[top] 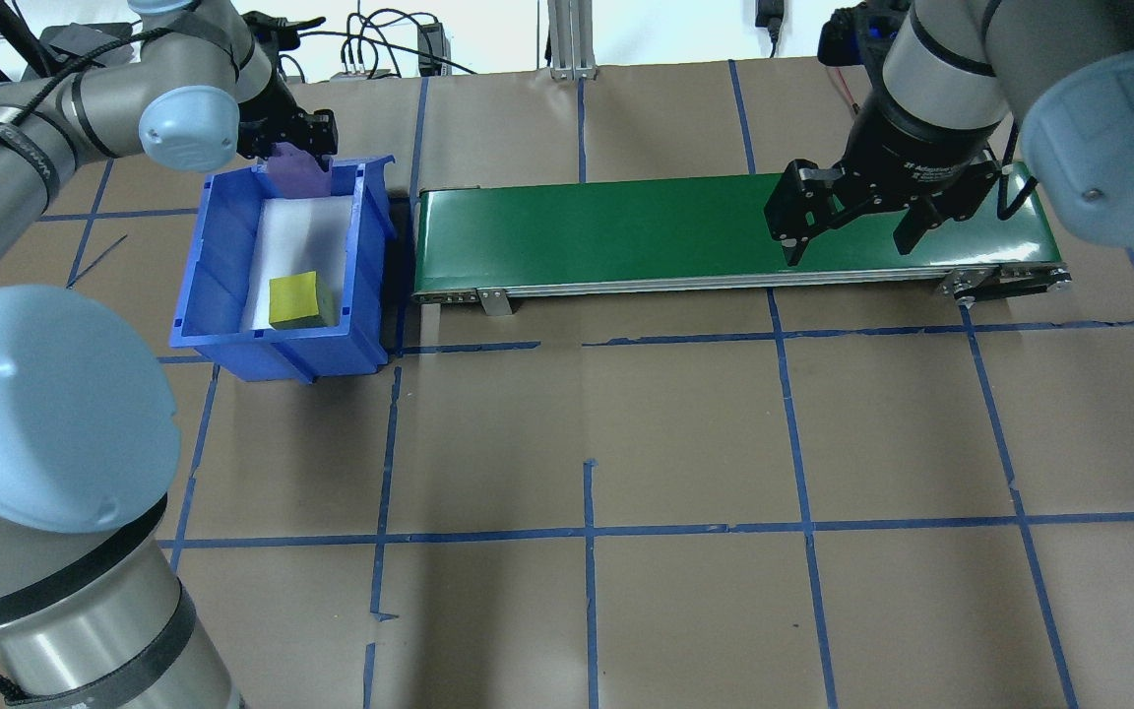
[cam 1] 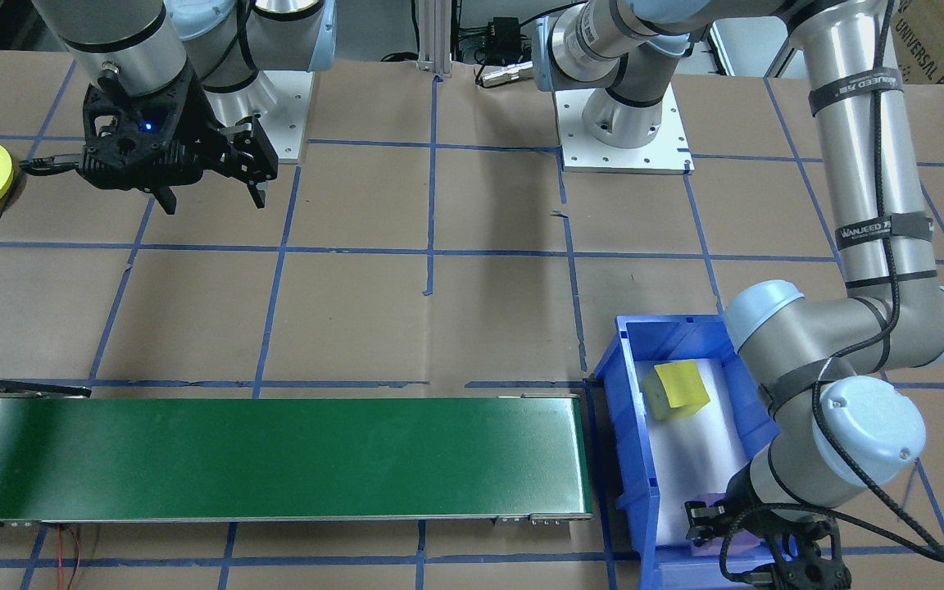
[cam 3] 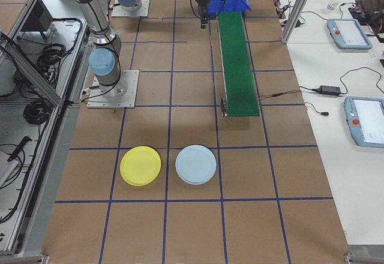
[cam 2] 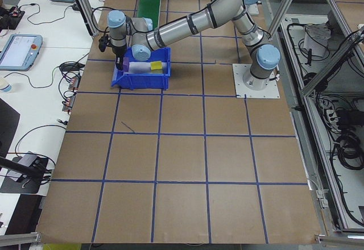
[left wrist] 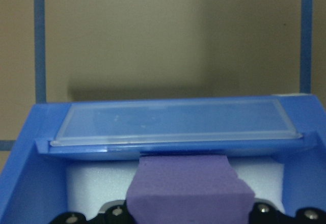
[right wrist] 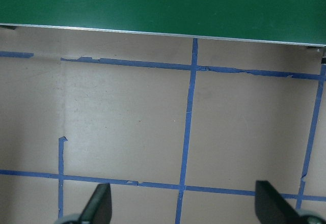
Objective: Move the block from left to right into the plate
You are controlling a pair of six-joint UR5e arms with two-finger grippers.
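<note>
The left gripper [top: 293, 148] is pinching a purple block [top: 293, 169] over the bin [top: 222, 246]; it looks like light, squashy foam, best held mid-sides. The right gripper [top: 852, 225] is hanging open.

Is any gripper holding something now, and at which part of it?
The left gripper holds the purple block by its two opposite sides, over the blue bin. The right gripper is open and empty.

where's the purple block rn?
The purple block is in the left gripper, at the far end of the blue bin in the overhead view's upper left, beside the green conveyor; the yellow block lies at the near end.
</note>
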